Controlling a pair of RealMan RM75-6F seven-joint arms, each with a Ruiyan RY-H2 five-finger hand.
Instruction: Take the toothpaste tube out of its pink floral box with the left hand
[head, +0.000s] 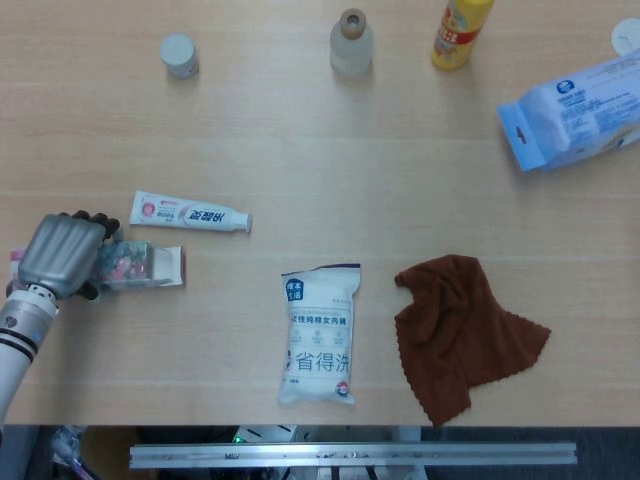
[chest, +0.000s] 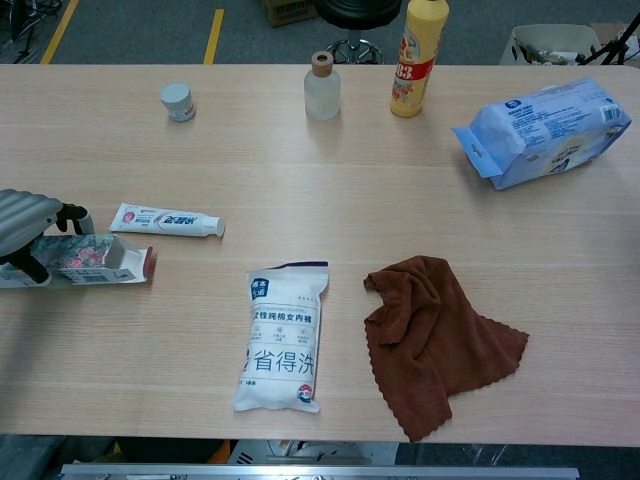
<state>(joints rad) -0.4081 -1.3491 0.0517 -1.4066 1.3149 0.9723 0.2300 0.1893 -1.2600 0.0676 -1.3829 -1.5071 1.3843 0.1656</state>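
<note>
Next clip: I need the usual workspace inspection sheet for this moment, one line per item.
Surface: light wooden table, nothing spilled seen.
Job's things: toothpaste tube lies flat on the table, outside the pink floral box, which lies on its side with its end flap open.
Clutter: white pouch, brown cloth, blue wipes pack, yellow bottle, glass bottle, small white jar.
Hands: left hand holds the box, fingers wrapped over it; right hand not in view.
Cables: nothing seen.
Surroundings: grey floor with a yellow line and a chair base beyond the table's far edge.
</note>
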